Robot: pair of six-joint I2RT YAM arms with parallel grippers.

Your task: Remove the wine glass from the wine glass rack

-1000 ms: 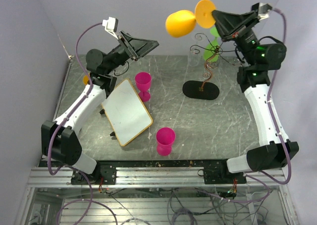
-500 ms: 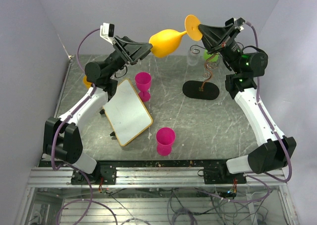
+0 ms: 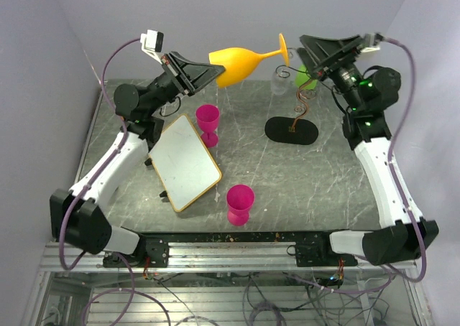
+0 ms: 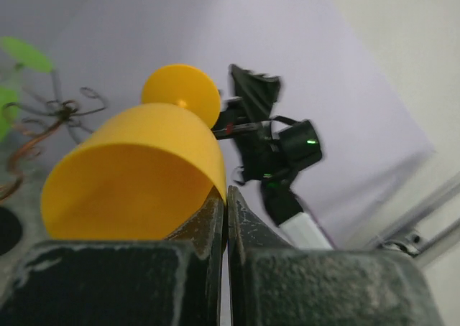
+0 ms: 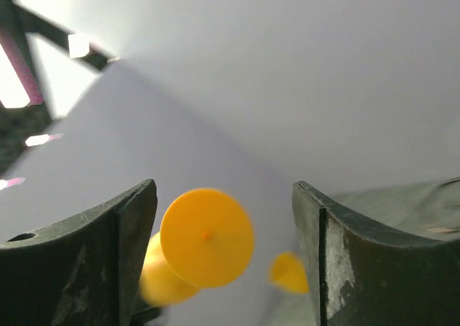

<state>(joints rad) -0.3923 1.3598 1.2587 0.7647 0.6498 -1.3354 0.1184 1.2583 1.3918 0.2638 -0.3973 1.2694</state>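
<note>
An orange wine glass (image 3: 237, 62) hangs on its side in the air, bowl to the left, foot (image 3: 284, 49) to the right. My left gripper (image 3: 218, 70) is shut on the bowl's rim; in the left wrist view its closed fingers (image 4: 215, 215) pinch the rim of the glass (image 4: 136, 175). My right gripper (image 3: 302, 51) stands open just right of the foot, not touching it; the foot (image 5: 207, 238) shows between its spread fingers (image 5: 115, 254). The wine glass rack (image 3: 300, 110) stands at the back right on its black oval base (image 3: 291, 130), with a green glass (image 3: 307, 75) still among its arms.
Two pink glasses (image 3: 208, 118) (image 3: 240, 202) stand on the grey table. A white board with a wooden frame (image 3: 184, 161) lies tilted at the left. A small orange thing (image 3: 126, 115) sits by the left arm. Lilac walls close in the back and sides.
The right gripper let go of the glass's foot and opened. The left gripper closed on the bowl's rim. The glass moved left and down, away from the rack.
</note>
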